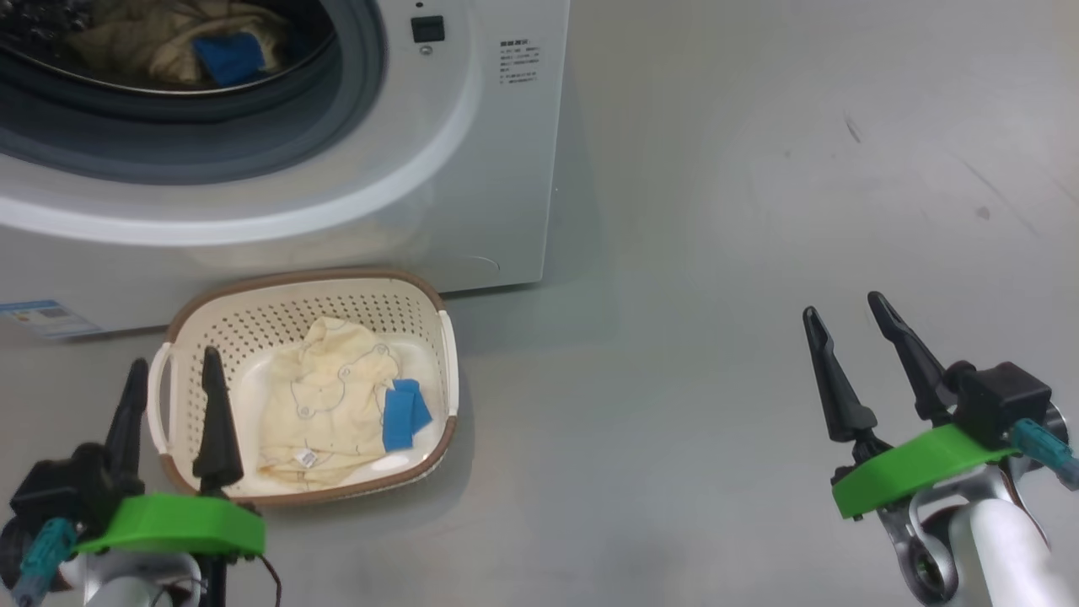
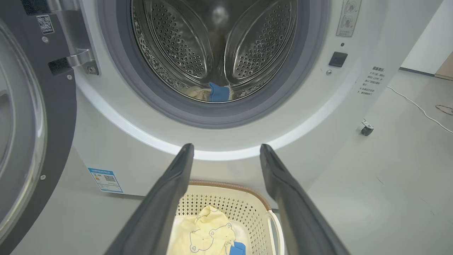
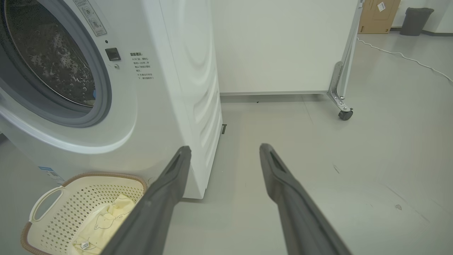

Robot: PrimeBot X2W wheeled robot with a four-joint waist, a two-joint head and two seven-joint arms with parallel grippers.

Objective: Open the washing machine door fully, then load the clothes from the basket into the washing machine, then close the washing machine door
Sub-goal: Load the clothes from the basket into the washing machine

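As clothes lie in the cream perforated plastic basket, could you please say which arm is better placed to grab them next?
Left, probably. The open left gripper hovers by the basket, near the pale yellow bear-print garment; the open right gripper is far off over grey floor.

Smooth, glossy white casing on the washing machine (image 1: 472, 169), with matt grey rubber for the gasket (image 2: 219, 115), shiny perforated steel in the drum (image 2: 177, 39) and a printed blue, paper-like label (image 2: 105, 180) low on the front. Glossy black rim and clear glass on the washing machine door (image 2: 60, 134), bright metal at its hinge (image 2: 79, 60). Cream perforated plastic with a brown rim band for the basket (image 1: 337, 303), soft matt cloth in pale yellow and bright blue for the clothes (image 1: 324, 413), all on a smooth grey floor (image 1: 716, 337) with a dull sheen.
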